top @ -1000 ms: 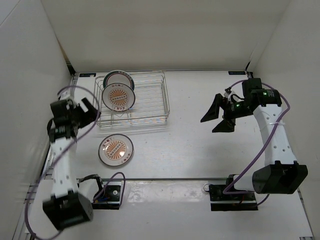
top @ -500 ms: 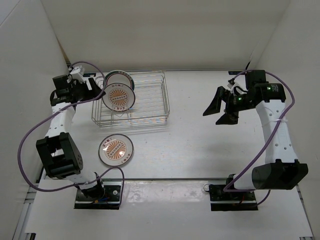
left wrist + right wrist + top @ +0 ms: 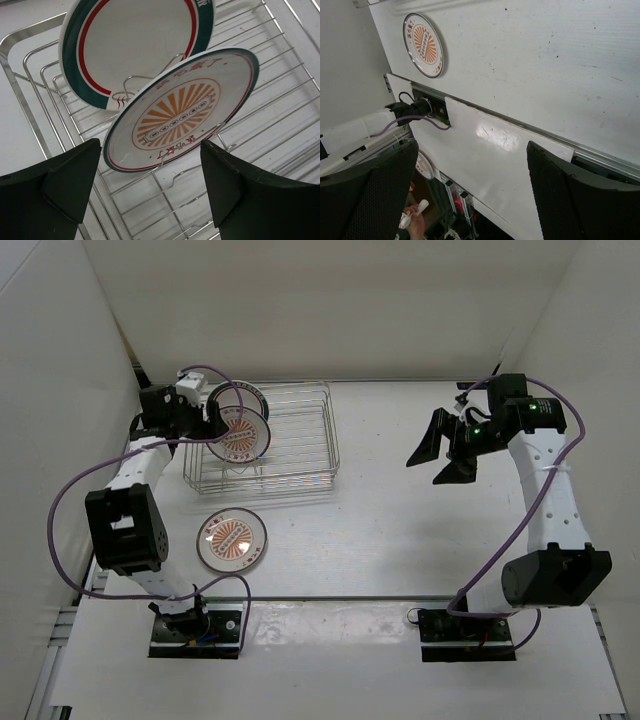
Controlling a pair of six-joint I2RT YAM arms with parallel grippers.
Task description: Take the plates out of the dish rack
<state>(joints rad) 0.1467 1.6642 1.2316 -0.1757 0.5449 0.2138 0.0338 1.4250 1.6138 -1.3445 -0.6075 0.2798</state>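
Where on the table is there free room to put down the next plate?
Bare table lies right of the flat plate, in front of the rack. Crowded: the rack's left end, with two standing plates and the left gripper.

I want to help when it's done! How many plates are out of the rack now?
One sunburst plate lies on the table: done. The open left gripper faces the second sunburst plate in the dish rack, not gripping yet. That and the teal-rimmed plate remain. The right gripper hangs open, empty.
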